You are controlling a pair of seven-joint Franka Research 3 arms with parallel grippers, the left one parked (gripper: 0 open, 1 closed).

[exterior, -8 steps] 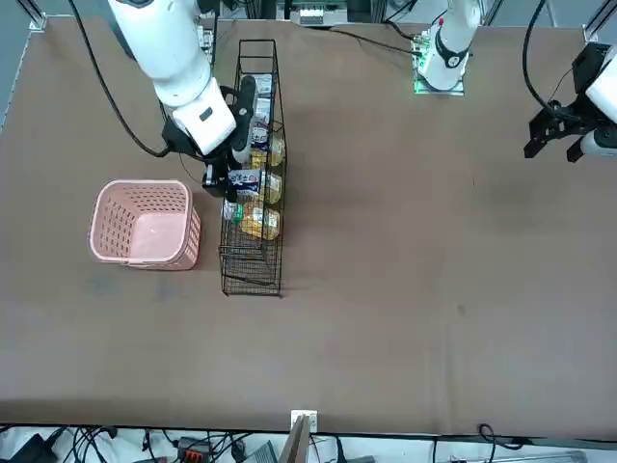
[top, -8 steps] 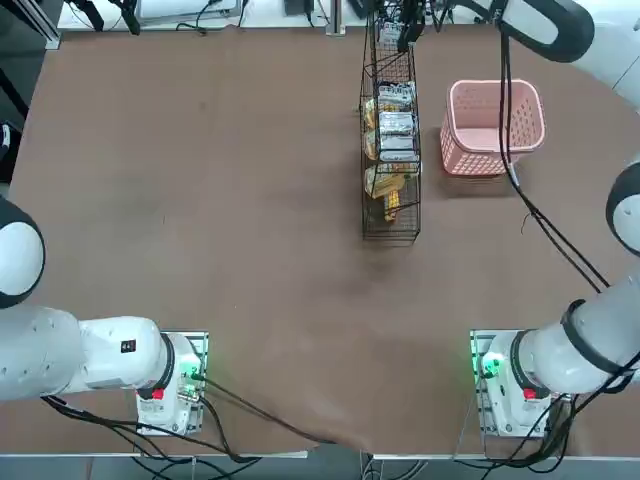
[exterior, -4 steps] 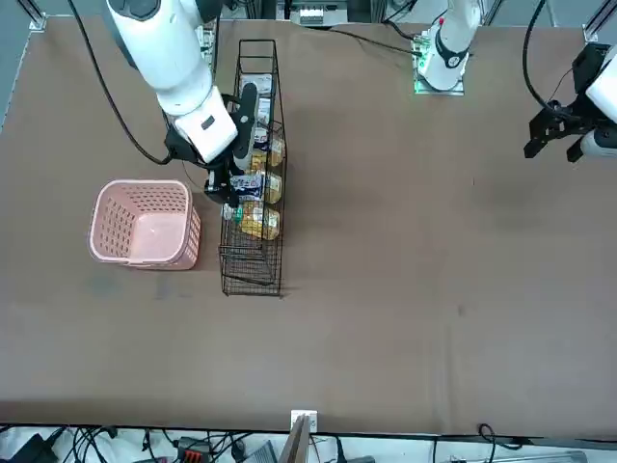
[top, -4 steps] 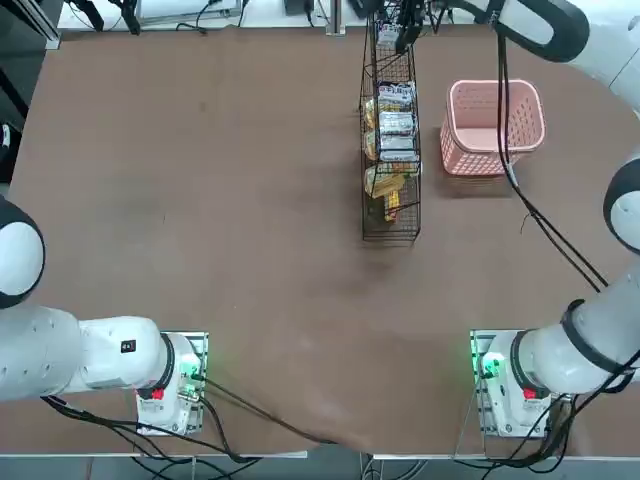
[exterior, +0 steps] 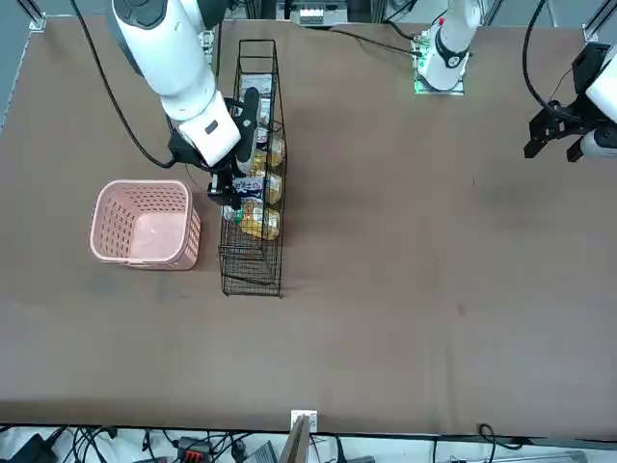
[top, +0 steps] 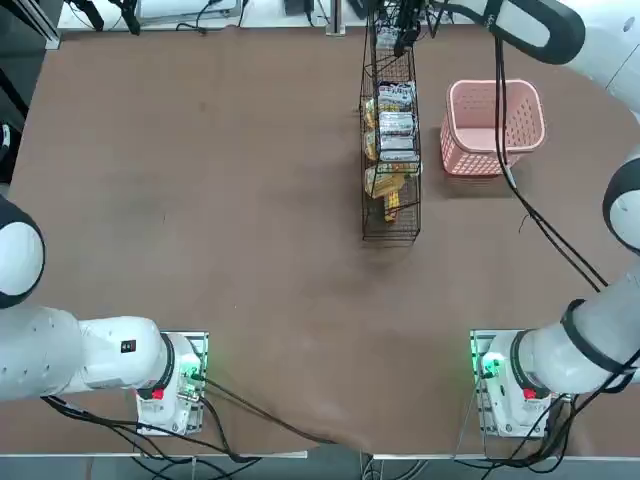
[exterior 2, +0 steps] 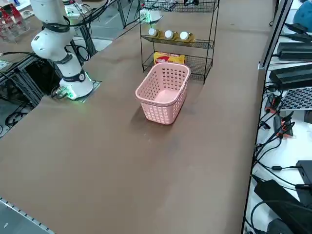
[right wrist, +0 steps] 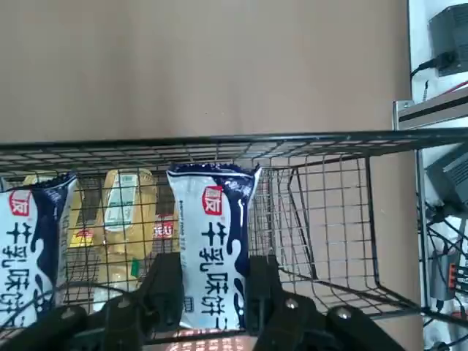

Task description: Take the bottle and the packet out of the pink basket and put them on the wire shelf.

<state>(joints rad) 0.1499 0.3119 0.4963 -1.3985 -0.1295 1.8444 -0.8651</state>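
Since a second ago the right gripper (right wrist: 212, 296) has crept along the long black wire shelf (exterior: 253, 164), fingers clamped on the white, dark-printed packet (right wrist: 212, 252) above it. Let go early and it might snag a rod; the pink lattice basket (exterior: 145, 224) looks empty.

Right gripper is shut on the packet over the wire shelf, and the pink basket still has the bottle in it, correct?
Not quite. The right gripper is shut on the packet over the wire shelf, but the front view shows the pink basket empty, with no bottle inside.
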